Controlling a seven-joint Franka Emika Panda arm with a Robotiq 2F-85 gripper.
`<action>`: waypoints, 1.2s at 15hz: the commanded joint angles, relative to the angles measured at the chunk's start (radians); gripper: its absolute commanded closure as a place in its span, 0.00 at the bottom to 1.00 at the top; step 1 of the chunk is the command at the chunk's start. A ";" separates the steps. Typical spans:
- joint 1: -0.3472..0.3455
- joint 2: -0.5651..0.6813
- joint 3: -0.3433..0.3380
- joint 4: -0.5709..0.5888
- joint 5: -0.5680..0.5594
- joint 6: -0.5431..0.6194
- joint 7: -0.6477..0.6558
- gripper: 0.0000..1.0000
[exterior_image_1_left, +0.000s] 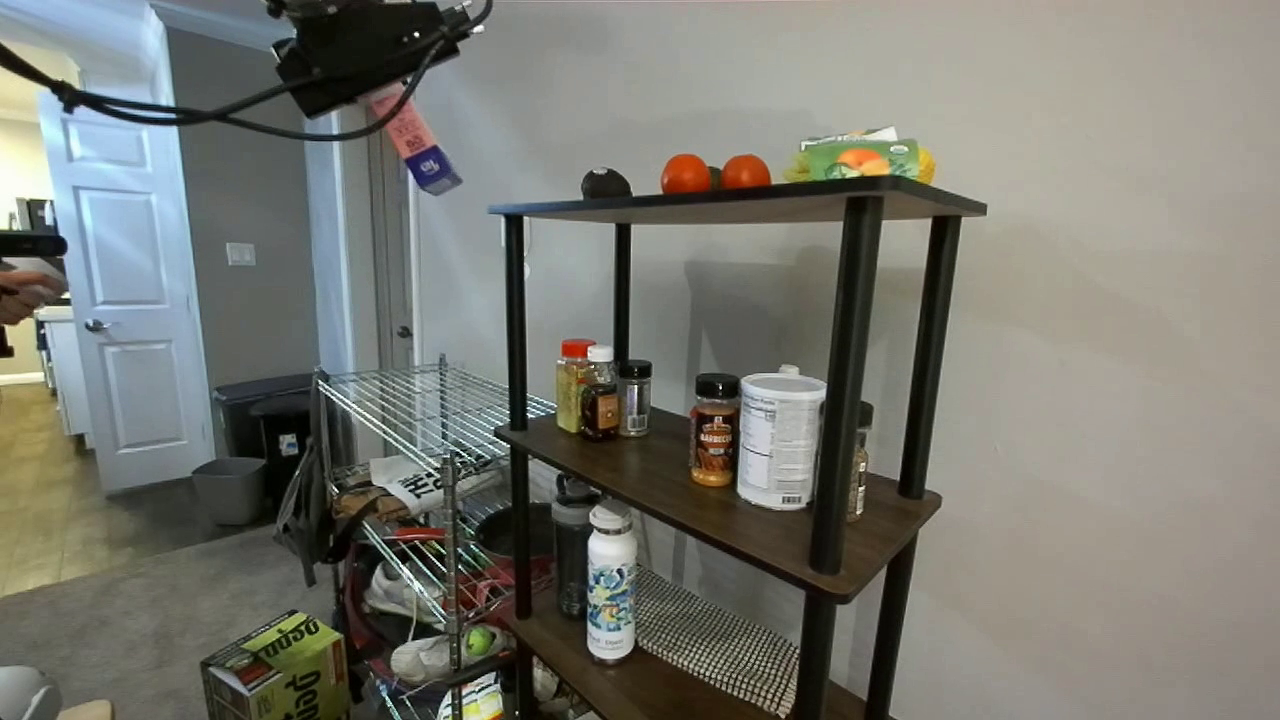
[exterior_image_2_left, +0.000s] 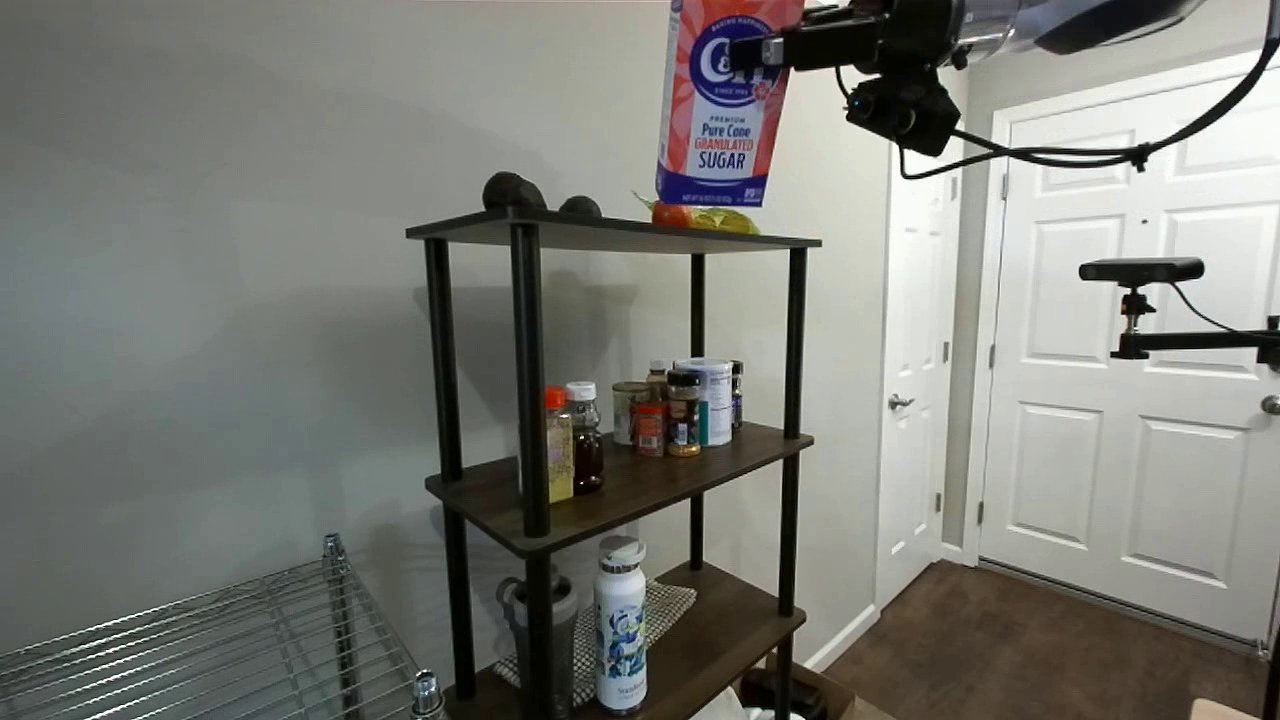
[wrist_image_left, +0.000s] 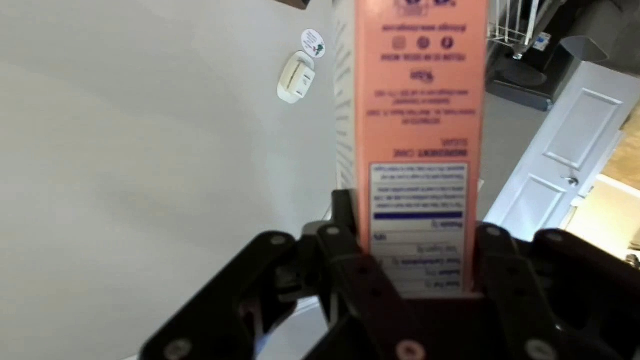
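My gripper (exterior_image_2_left: 752, 52) is shut on a pink, white and blue sugar box (exterior_image_2_left: 715, 150), one finger on each side. The box also shows in an exterior view (exterior_image_1_left: 415, 140) and in the wrist view (wrist_image_left: 420, 125), where it fills the space between the fingers (wrist_image_left: 412, 225). It is in the air, slightly tilted, with its bottom higher than the top shelf (exterior_image_1_left: 640, 206). In an exterior view it is off to the side of the shelf, with a gap. On the top shelf are tomatoes (exterior_image_1_left: 686, 174), dark round items (exterior_image_2_left: 513, 191) and a green package (exterior_image_1_left: 862, 158).
The middle shelf (exterior_image_1_left: 640, 465) holds several spice bottles and a white canister (exterior_image_1_left: 781, 440). The bottom shelf holds a white bottle (exterior_image_1_left: 611, 590) and a dark cup (exterior_image_1_left: 573, 550). A wire rack (exterior_image_2_left: 200, 640) stands beside the shelf. Cables (exterior_image_1_left: 230, 115) hang from the arm. A wall stands behind.
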 joint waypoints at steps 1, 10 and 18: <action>0.029 0.039 0.033 0.055 0.055 0.177 0.021 0.85; 0.116 0.172 0.083 0.088 0.079 0.528 -0.024 0.85; 0.121 0.187 0.093 0.169 0.058 0.565 0.032 0.85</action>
